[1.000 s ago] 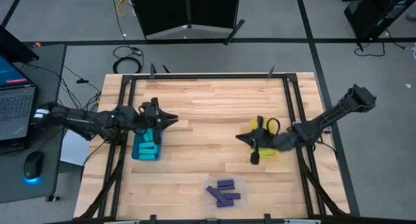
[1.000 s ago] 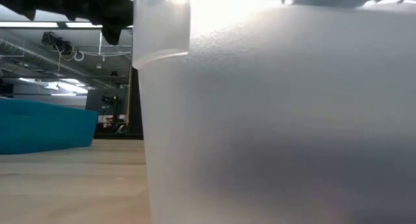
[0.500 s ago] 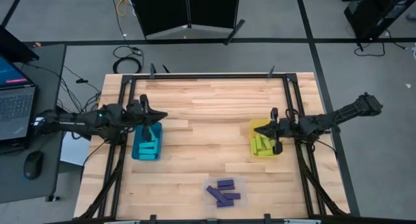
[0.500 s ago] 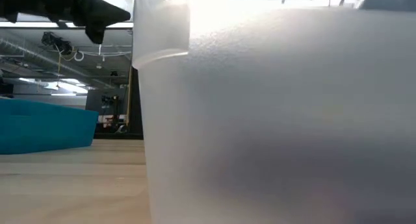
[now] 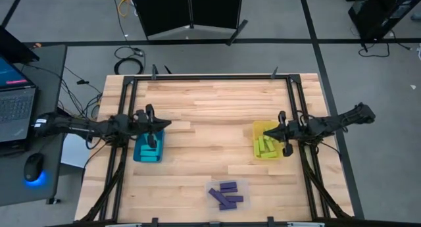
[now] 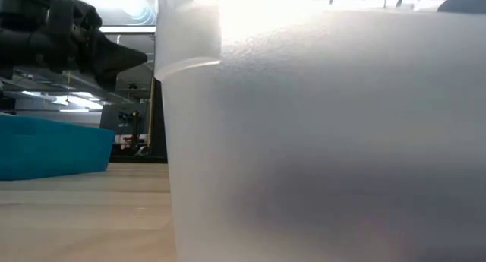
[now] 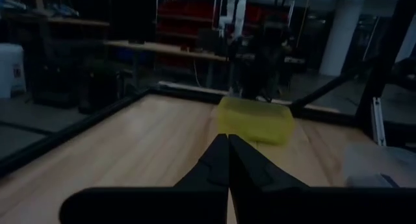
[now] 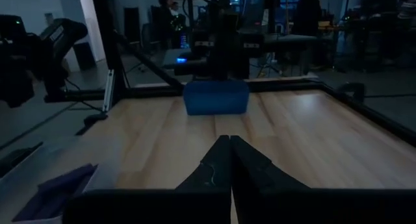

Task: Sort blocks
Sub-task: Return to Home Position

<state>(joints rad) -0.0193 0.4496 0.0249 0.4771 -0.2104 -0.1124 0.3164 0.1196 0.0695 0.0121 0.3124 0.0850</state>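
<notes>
Blocks all binned by colour as seen from above: cyan blocks point(image 5: 151, 149) lie in the teal bin point(image 5: 137, 154) at the left side of the surface point(image 5: 210, 115); yellow-green blocks point(image 5: 266, 148) lie in the yellow bin point(image 5: 256, 140) at the right side; purple blocks point(image 5: 227, 197) lie jumbled in the clear bin point(image 5: 245, 185) at the near edge, between the other two. Exact count per bin not readable. Left gripper point(image 5: 166, 124) sits at the far edge of the teal bin, arm stretched across the left rail, well above the table, and pointing toward table centre; its wrist view shows both fingers pressed together with no gap, holding nothing, aimed across the wood at the yellow bin. Right gripper point(image 5: 264, 133) sits over the far part of the yellow bin, pointing toward centre; its wrist view shows its fingers likewise closed tip to tip and empty, aimed at the teal bin. In the low view the clear bin's frosted wall fills most of the frame, and the teal bin stands behind it to the left.
</notes>
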